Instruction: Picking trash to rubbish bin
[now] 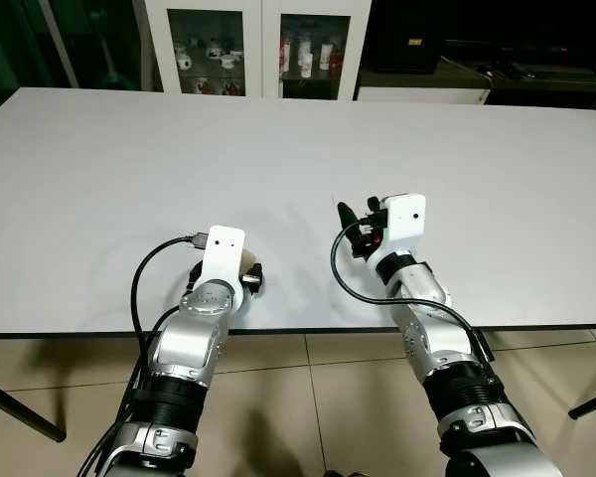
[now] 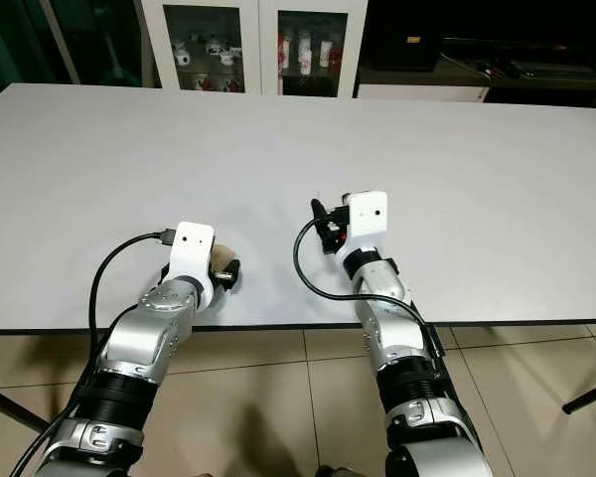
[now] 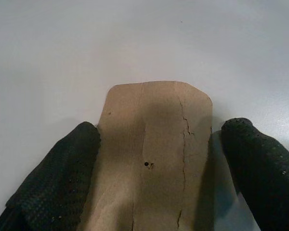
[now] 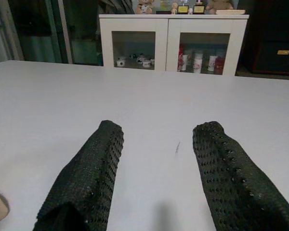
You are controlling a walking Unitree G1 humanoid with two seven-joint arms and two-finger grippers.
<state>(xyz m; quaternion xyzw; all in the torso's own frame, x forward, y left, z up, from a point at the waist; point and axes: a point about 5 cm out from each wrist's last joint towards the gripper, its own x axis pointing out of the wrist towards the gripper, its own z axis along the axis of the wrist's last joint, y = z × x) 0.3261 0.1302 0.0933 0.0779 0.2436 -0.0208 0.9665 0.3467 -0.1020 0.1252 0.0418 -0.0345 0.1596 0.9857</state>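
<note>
Left gripper [image 3: 154, 159] straddling the cardboard scrap [image 3: 151, 159]

Scrap lies between its parted fingers [image 3: 58, 178], long axis along them, near table [image 1: 298, 159] edge; right gripper [image 4: 154, 173] open, empty, farther right.

- Even overhead light keeps the white tabletop [image 1: 298, 139] bright, with soft glare.
- The background is dim.
- Faint shadows lie under the arms.
- All views are sharp.
</note>
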